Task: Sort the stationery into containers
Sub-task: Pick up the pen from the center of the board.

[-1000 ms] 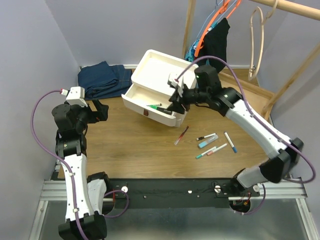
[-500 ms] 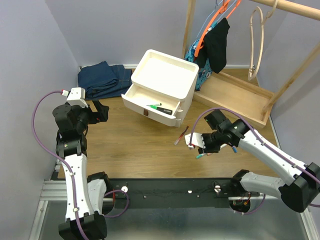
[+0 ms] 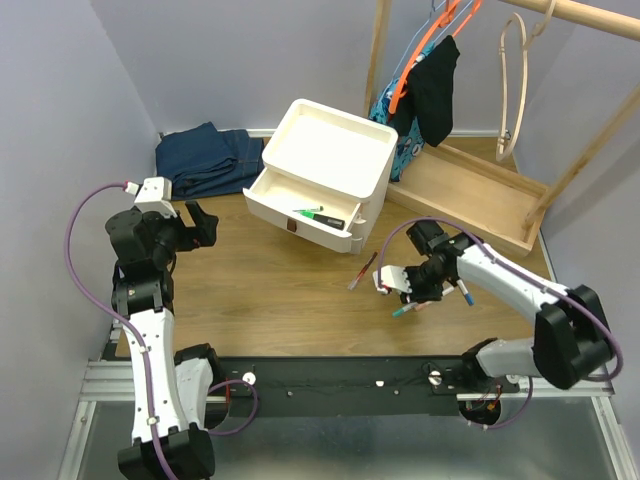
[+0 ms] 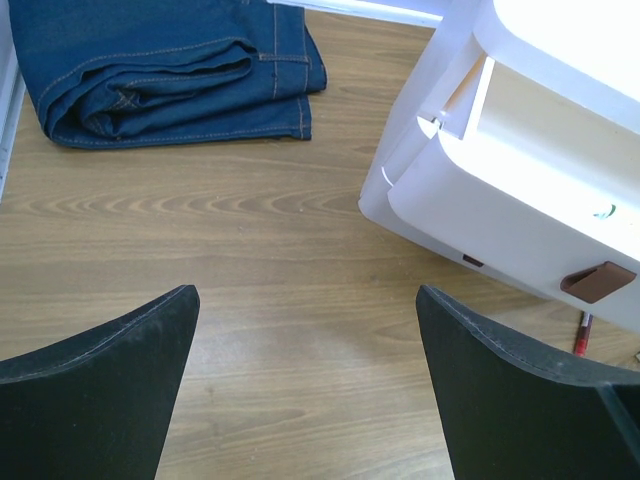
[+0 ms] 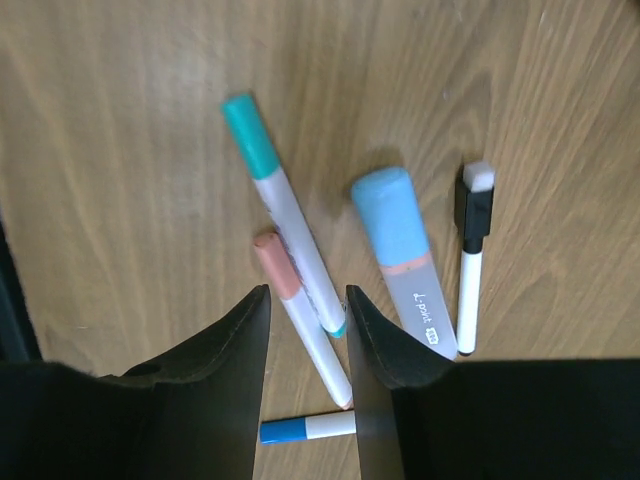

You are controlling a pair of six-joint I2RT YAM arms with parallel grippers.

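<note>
One white three-drawer stack (image 3: 322, 170) stands at the back of the counter (image 3: 260, 290), its top drawer pulled out with a thin green pen and one black-green marker (image 3: 322, 216) inside. In front of the stack lie six items: a red pen (image 3: 362, 271) and five markers. The right pincer (image 5: 305, 315) straddles the green-capped marker (image 5: 282, 210) and pink-capped marker (image 5: 300, 315), not visibly clenched. The left pincer (image 4: 305, 390), left of the stack, gapes empty.

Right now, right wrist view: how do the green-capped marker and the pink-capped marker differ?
The green-capped marker is longer than the pink-capped marker, and its cap is teal-green where the other's is salmon pink. The green-capped marker's lower end sits between the right gripper fingers; the pink-capped marker lies just left of it, running further down between them. Both are slim white-barrelled markers lying flat on the table, nearly parallel, caps pointing up-left.
</note>
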